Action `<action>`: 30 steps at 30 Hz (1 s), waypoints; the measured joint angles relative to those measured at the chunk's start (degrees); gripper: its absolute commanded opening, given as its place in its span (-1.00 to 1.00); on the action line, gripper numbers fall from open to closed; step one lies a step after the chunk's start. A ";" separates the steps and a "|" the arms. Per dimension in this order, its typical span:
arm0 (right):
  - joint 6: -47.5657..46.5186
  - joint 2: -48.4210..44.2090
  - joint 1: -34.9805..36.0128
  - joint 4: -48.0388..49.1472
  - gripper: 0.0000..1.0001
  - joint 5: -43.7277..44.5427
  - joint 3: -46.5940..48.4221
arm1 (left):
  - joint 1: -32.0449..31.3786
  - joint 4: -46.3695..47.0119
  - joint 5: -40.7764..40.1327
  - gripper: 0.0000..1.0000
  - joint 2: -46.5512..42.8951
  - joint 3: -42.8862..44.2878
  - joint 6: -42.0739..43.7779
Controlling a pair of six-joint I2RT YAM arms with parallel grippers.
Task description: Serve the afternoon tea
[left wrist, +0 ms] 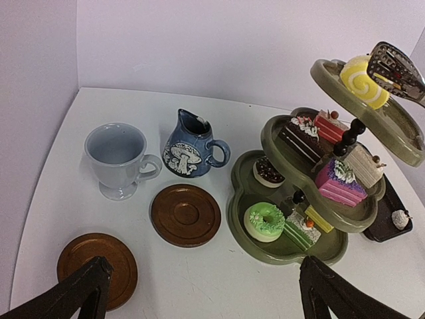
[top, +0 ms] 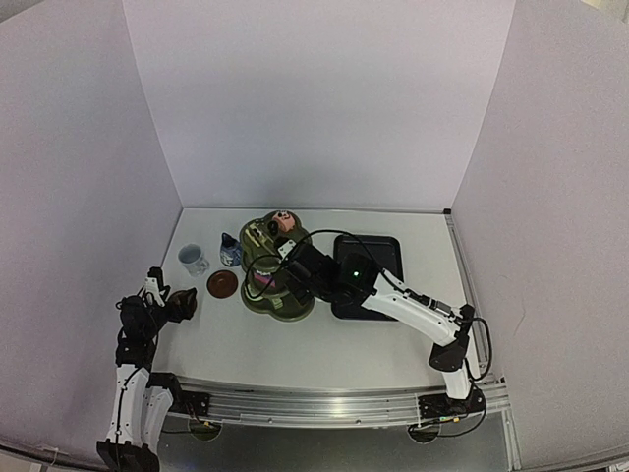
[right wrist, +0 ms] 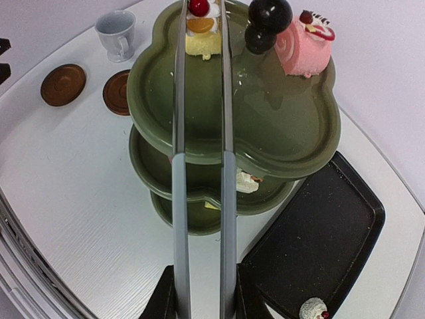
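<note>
The right claw (right wrist: 201, 296) is clamped narrowly on the handle end of the metal tongs (right wrist: 178, 199), whose 2 arms reach out over the top tier of the dark green 3-tier stand (right wrist: 265, 119). The tong tips sit on either side of a yellow roll cake (left wrist: 362, 80) at that tier's edge; whether they press on it cannot be told. A pink roll cake (right wrist: 305, 46) lies on the same tier, on the other side of the stand's black centre knob. The middle tier holds a chocolate slice (left wrist: 299, 136), a red slice (left wrist: 330, 125), a pink cake (left wrist: 339, 183) and a beige slice (left wrist: 364, 165); the bottom tier holds a green doughnut (left wrist: 264, 220) among other small cakes. The stand rests on the table (top: 324, 344), just beside the black tray (right wrist: 319, 246), which carries 1 tiny cake (right wrist: 312, 309). Left of the stand stand the blue-and-white pot (left wrist: 189, 149) and the mug (left wrist: 116, 156), with 2 brown coasters (left wrist: 186, 214) in front of them, bare. The left claw (left wrist: 202, 296) hangs low near the table's left edge, jaws wide apart and holding nothing, 1 coaster just ahead of its left finger.
</note>
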 measured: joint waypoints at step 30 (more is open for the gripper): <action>0.98 0.00 0.00 0.45 -0.39 -0.96 1.76 | 0.00 -0.42 0.24 0.99 -0.13 0.00 -0.06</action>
